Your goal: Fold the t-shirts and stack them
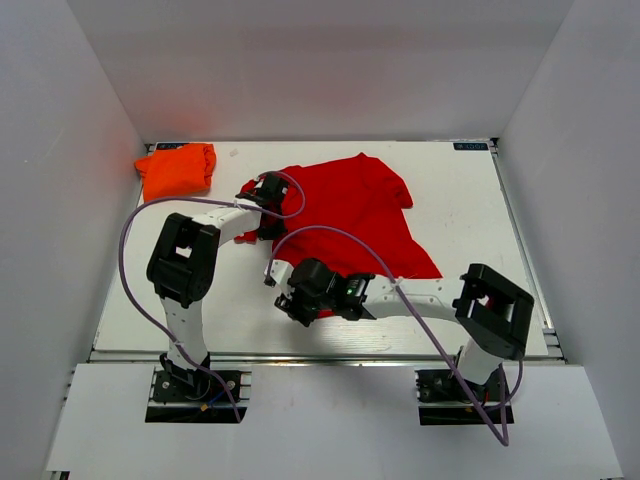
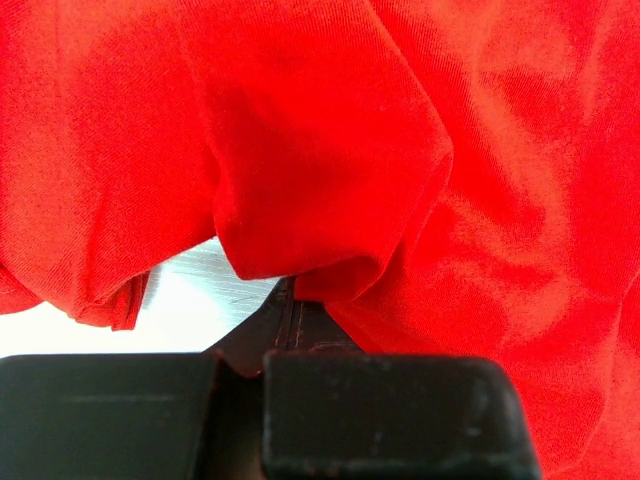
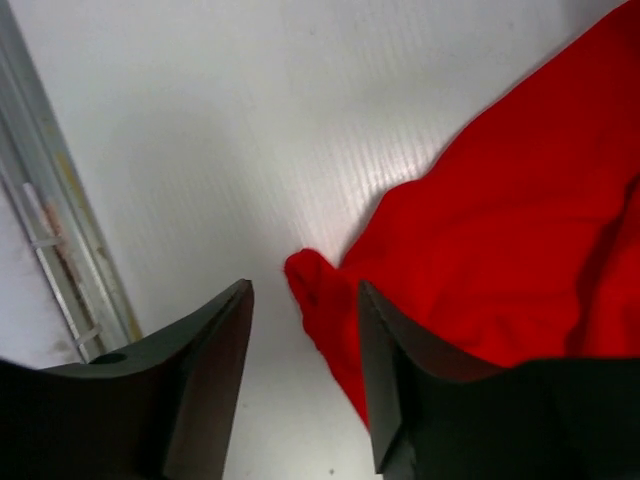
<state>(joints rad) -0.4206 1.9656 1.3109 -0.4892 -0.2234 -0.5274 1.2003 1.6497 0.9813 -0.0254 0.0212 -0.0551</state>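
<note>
While left fingers [image 2: 380, 420] pinch red t-shirt [image 2: 330, 150], right fingers [image 3: 210, 380] gape; table sticker [image 1: 470, 146] unreadable.

The red tee [image 1: 360, 215] covers the bench's [image 1: 470, 215] middle and the orange tee [image 1: 177, 170] its far left corner. The right arm [image 1: 425, 305] bars the near edge. A gripper could pass along the right edge.

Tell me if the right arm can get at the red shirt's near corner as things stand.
Probably yes. The right end effector is open, and the red shirt has its corner lying on the table right between the jaws, with nothing on top of it.
</note>
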